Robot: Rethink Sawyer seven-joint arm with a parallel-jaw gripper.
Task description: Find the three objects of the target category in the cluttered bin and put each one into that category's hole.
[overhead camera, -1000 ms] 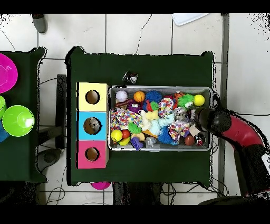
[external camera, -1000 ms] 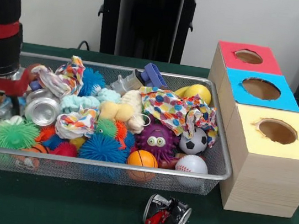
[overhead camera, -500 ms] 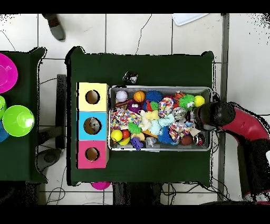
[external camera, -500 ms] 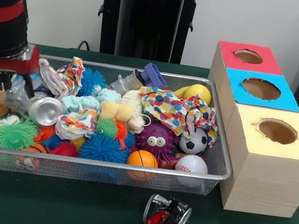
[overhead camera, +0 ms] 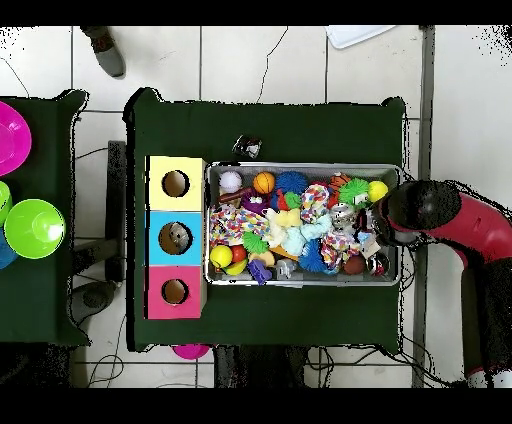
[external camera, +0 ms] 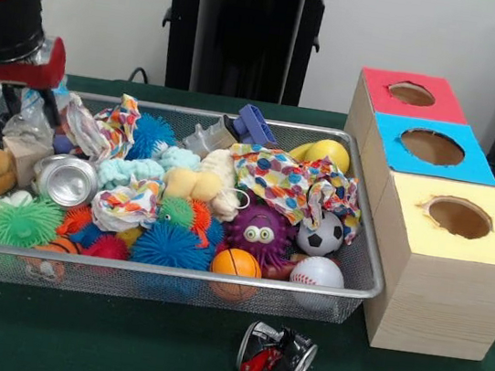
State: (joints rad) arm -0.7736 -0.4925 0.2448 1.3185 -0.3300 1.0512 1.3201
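Hand (external camera: 30, 104) risen from bin (external camera: 215, 284) | grips crumpled clear bag (external camera: 29, 129) hanging beneath

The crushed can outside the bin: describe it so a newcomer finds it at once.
Start at the wire mesh bin on the green table. Just in front of its near rim, alone on the cloth, lies the crushed red, black and silver can. The silver can inside the bin is a different one.

The silver wire-mesh bin (external camera: 360, 268) is bare metal. In it a shiny aluminium can (external camera: 65, 181) lies among rubbery spiky balls, like the blue one (external camera: 168, 244), and a crumpled polka-dot cloth (external camera: 289, 184). The three boxes have raw wooden sides (external camera: 439, 296) and matt paper tops. The table's green cloth (external camera: 133, 345) looks felted.
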